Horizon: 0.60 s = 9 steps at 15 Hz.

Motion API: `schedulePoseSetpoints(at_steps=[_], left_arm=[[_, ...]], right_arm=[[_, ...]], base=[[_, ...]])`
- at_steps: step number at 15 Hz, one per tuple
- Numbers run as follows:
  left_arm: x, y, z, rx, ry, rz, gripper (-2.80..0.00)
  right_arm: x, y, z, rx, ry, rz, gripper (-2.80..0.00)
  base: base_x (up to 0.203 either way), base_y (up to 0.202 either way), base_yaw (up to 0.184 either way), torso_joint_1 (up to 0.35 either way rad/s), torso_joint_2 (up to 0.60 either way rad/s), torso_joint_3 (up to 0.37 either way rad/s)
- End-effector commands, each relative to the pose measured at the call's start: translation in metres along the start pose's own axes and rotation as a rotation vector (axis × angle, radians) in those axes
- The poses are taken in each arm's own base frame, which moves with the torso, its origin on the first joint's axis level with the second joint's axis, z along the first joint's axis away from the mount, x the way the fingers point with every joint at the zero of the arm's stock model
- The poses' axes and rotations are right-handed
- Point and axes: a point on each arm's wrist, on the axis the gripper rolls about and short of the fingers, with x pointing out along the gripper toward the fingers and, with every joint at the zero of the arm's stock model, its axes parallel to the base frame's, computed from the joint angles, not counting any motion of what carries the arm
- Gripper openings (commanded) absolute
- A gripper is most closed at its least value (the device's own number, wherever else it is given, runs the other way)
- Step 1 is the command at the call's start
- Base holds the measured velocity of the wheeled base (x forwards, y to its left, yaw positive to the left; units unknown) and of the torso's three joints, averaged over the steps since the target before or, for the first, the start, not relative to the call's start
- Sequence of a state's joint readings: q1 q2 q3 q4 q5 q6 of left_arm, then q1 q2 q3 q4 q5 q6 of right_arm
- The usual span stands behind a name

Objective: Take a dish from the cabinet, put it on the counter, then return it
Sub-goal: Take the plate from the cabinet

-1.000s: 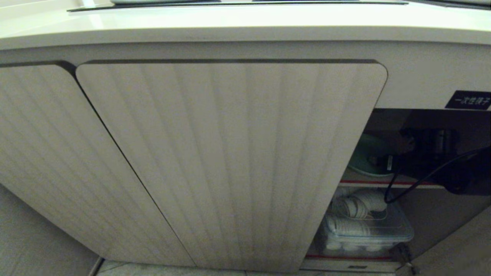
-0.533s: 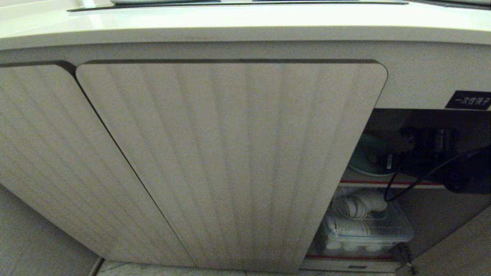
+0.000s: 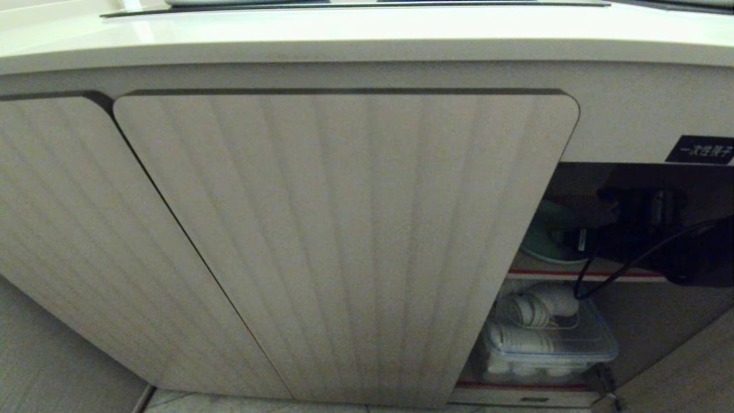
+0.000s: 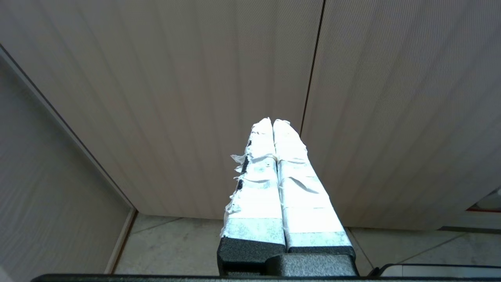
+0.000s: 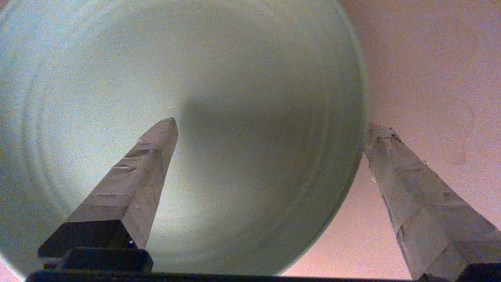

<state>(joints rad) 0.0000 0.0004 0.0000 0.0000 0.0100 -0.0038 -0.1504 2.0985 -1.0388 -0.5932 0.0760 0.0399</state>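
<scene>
Right wrist view: right end effector (image 5: 270, 127) spread wide, straddling mint dish (image 5: 195, 98) rim (inside cabinet (image 3: 344, 229)).

Ahead of you the tabletop (image 3: 367, 46) runs across at twelve o'clock, with the cabinet (image 3: 344, 241) under it, two shut doors covering everything from nine o'clock to well past the middle. At your three o'clock the cabinet stands open: the dish (image 3: 542, 238) lies on the upper shelf (image 3: 550, 271), and below it a lidded box (image 3: 545, 344) sits on the bottom shelf. Your right claw (image 5: 270, 131) is inside at the dish, one finger (image 5: 133, 180) over it and the other outside its rim, while your left claw (image 4: 273, 122) faces the shut doors.
</scene>
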Motion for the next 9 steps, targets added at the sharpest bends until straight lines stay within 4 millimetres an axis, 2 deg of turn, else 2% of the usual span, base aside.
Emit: schedulePoseSetpoints(at_steps=[1,9], left_arm=[[0.0,0.0,0.0,-0.001,0.0,0.0,-2.8],[0.0,0.0,0.0,-0.001,0.0,0.001,-2.8]], right_arm=[[0.0001,0.0,0.0,0.0,0.005,0.001,0.0],[0.0006,0.0014,-0.0008,-0.003,0.009,0.004,0.0]], base=[[0.0,0.0,0.0,0.0,0.0,0.0],[0.0,0.0,0.0,0.0,0.0,0.0]])
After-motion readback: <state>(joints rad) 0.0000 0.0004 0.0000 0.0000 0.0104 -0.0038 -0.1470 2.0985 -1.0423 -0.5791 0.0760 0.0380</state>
